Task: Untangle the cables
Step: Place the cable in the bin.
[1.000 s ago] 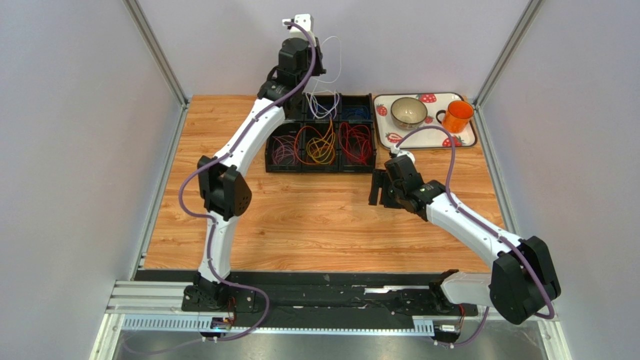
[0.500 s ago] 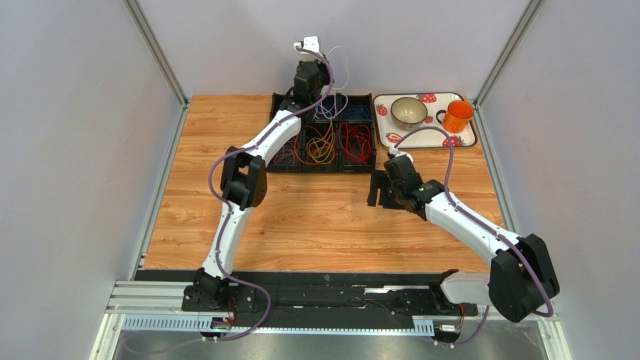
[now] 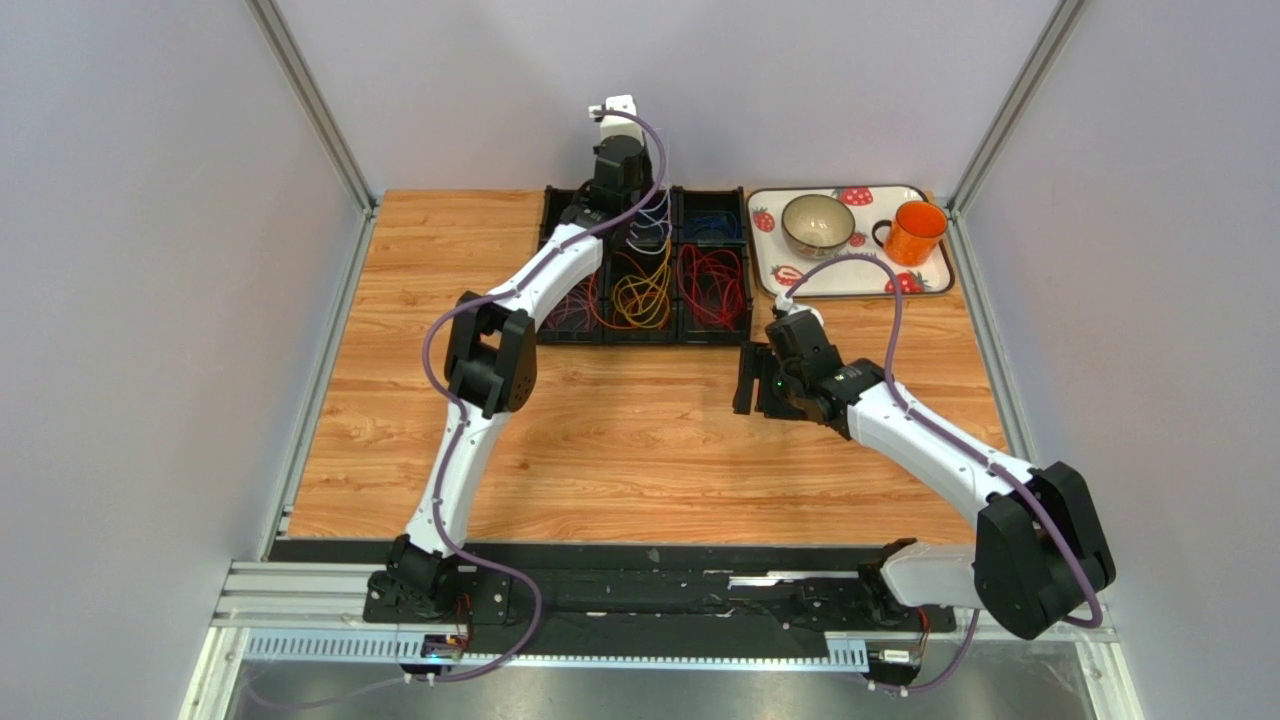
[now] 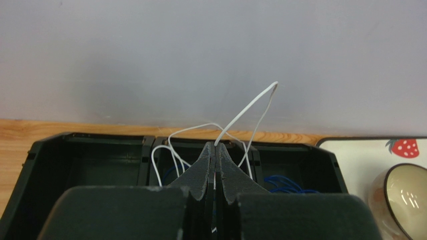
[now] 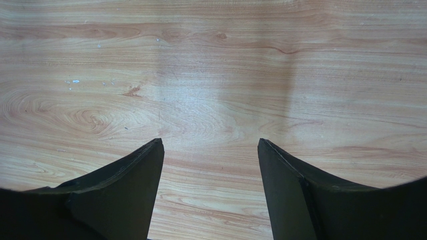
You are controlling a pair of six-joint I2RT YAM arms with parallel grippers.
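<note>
The cables lie sorted in a black compartment bin point(image 3: 684, 333): purple point(image 3: 568, 308), orange and yellow point(image 3: 643, 293) and red point(image 3: 709, 285) in front, blue point(image 3: 718, 225) at the back right. My left gripper point(image 3: 639, 203) hangs over the back middle compartment, shut on a thin white cable point(image 4: 250, 107). That cable loops up from the fingertips point(image 4: 215, 145) and trails down into that compartment. Blue cables point(image 4: 285, 182) show in the compartment to its right. My right gripper point(image 3: 756, 383) hovers open over bare wood in front of the bin, nothing between its fingers point(image 5: 210, 142).
A strawberry-patterned tray point(image 3: 932, 278) at the back right carries a bowl point(image 3: 819, 222) and an orange mug point(image 3: 914, 233). The bowl point(image 4: 406, 195) also shows at the right of the left wrist view. The back wall rises close behind the bin.
My left arm has come down and forward from high at the back wall, bringing the white cable down over the back middle compartment. The right arm has barely moved.
</note>
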